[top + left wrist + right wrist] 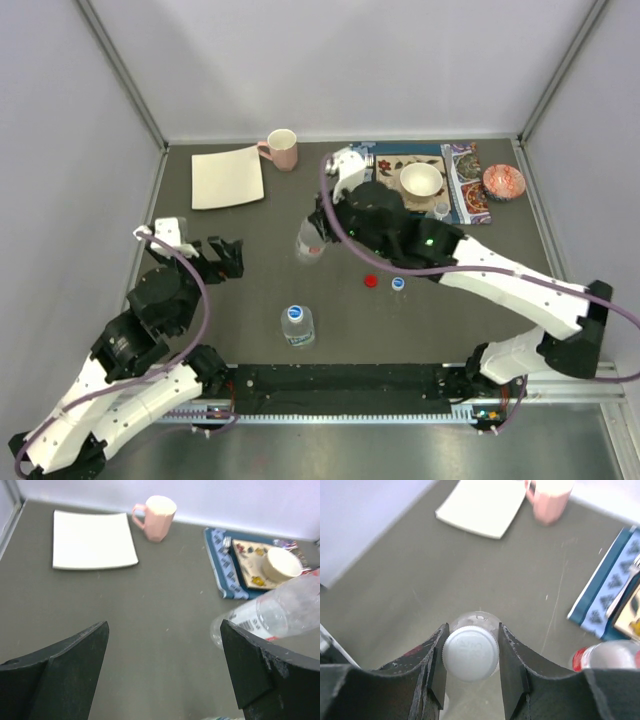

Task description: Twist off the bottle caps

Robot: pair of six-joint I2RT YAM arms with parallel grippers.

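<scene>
Right wrist | my right claw (471,639) pinches the whitish cap (470,654) at six o'clock | next: left claw closes on bottle to brace it, then twist anticlockwise | left claw (164,630) gaping, empty

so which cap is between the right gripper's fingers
The whitish-grey cap on its bottle; the red cap and blue cap lie loose on the table.

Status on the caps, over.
Left gripper open, empty. Right gripper shut on white cap. Red cap, blue cap loose nearby; nothing blocking.
</scene>
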